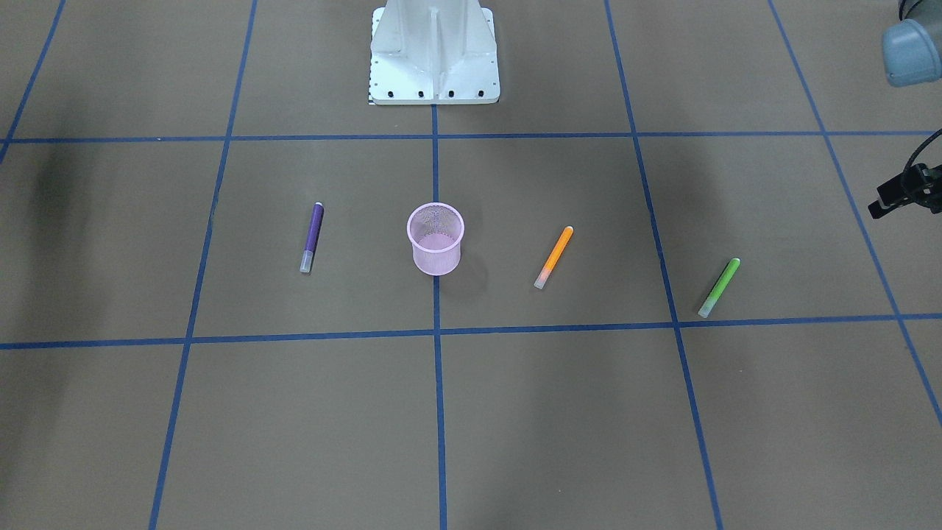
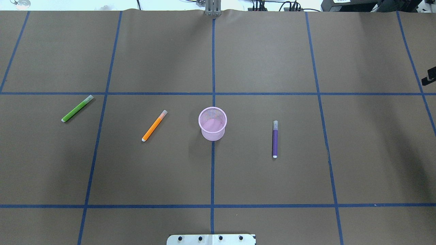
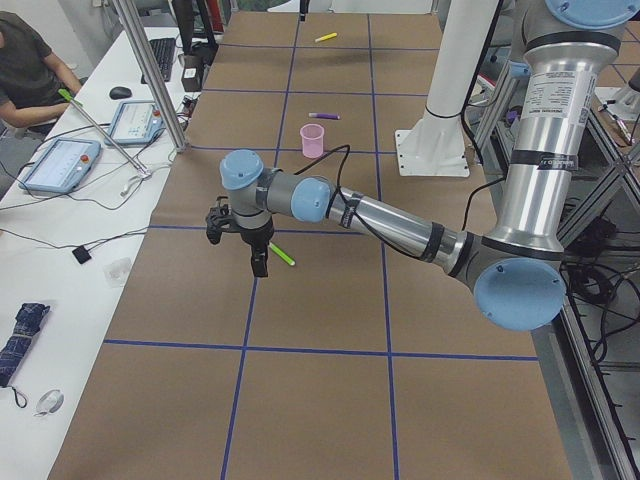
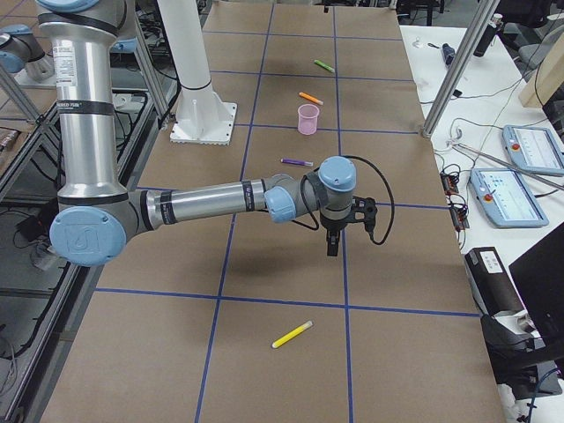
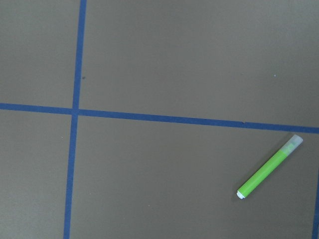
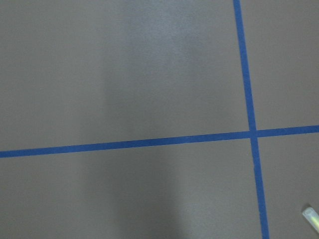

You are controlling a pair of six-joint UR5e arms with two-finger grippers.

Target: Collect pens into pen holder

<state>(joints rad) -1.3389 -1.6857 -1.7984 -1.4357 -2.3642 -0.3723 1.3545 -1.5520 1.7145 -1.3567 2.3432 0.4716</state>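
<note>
The pale pink mesh pen holder (image 1: 436, 237) stands upright at the table's middle, also in the overhead view (image 2: 212, 123). The purple pen (image 2: 275, 139) lies to its right. The orange pen (image 2: 154, 125) and the green pen (image 2: 77, 108) lie to its left. All three lie flat. My left gripper (image 3: 259, 268) hangs above the table near the green pen (image 3: 282, 254), which the left wrist view shows at lower right (image 5: 269, 167). My right gripper (image 4: 331, 247) hangs beyond the purple pen (image 4: 297, 162). Both grippers are open.
The white robot base (image 1: 434, 55) stands behind the holder. A yellow pen (image 4: 292, 334) lies on the table at the robot's far right end. A pale pen tip (image 6: 310, 216) shows in the right wrist view's corner. Desks with operators' gear line the far side (image 3: 90, 150).
</note>
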